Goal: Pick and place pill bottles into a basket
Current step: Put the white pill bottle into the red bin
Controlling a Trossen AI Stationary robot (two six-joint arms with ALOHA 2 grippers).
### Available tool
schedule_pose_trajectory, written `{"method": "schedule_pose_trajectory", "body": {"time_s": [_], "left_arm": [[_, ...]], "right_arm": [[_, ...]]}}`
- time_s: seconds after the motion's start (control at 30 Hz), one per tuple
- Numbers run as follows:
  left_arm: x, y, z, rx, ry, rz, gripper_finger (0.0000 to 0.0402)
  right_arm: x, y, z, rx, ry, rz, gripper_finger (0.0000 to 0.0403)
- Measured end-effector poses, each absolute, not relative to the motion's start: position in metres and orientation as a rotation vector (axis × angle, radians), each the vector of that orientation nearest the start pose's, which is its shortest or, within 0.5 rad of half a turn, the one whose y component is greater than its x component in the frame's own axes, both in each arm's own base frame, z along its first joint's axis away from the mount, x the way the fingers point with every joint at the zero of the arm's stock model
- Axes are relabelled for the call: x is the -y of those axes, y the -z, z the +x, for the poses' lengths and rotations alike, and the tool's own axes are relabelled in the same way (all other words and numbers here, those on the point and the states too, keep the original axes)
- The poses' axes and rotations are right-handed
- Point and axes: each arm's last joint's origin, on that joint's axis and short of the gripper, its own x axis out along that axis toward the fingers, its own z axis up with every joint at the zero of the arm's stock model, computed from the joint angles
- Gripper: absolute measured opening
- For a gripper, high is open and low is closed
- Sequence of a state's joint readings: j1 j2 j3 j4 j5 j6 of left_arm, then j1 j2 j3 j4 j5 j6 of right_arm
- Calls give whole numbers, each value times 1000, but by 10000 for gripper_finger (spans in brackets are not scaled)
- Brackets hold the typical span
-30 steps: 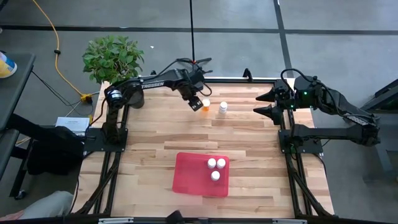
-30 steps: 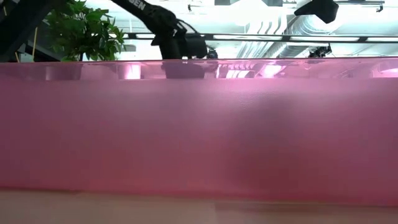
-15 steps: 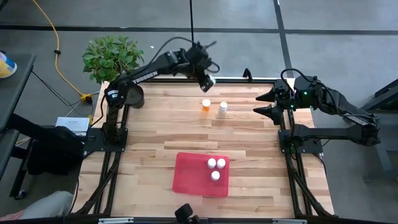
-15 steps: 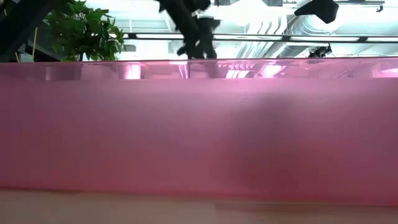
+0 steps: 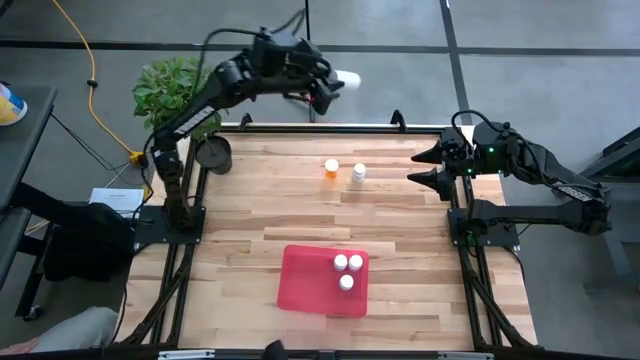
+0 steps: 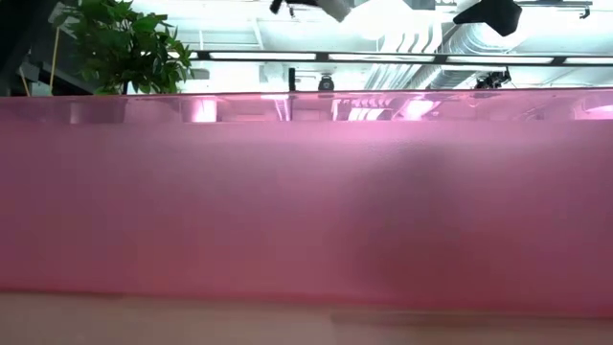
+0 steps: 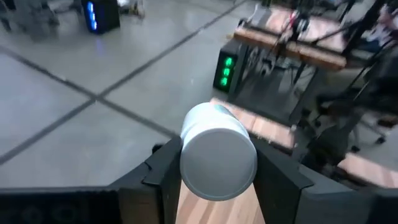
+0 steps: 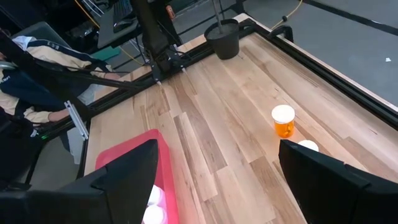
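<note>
The left gripper (image 5: pixel 338 80), raised beyond the table's far edge, clamps a white bottle (image 7: pixel 217 151) between its fingers. Below and nearer than it, an orange bottle (image 5: pixel 331 169) and another white one (image 5: pixel 358 173) stand side by side on the table. Nearer still, the basket (image 5: pixel 305 278) holds three white bottles (image 5: pixel 348 268); the right gripper (image 5: pixel 428 168) waits wide open and empty.

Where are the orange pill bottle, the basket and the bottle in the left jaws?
orange pill bottle (image 5: pixel 331 169), high view, on its cap.
basket (image 5: pixel 305 278), high view, on its bare floor.
white bottle held by the left gripper (image 7: pixel 217 154), left wrist view, on its round end.
</note>
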State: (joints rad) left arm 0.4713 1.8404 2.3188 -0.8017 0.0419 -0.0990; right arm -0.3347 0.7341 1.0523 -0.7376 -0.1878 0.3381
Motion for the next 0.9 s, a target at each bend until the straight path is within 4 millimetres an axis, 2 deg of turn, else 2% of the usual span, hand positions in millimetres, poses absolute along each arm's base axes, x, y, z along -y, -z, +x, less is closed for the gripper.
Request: {"method": "schedule_pose_trajectory", "body": {"time_s": [0.27, 0.5, 0.7, 0.9], "left_arm": [[-140, -540, 280, -155, -400, -112, 195], [-114, -570, 235, -50, -288, -68, 195], [-92, -585, 209, 5, -47, -51, 195], [-68, -586, 200, -21, 117, -25, 195]], "right_arm": [[37, -375, 120, -377, 226, 436, 323], [37, -375, 121, -376, 227, 439, 323], [37, -375, 120, -376, 228, 442, 323], [37, -375, 121, -374, 231, 458, 323]]}}
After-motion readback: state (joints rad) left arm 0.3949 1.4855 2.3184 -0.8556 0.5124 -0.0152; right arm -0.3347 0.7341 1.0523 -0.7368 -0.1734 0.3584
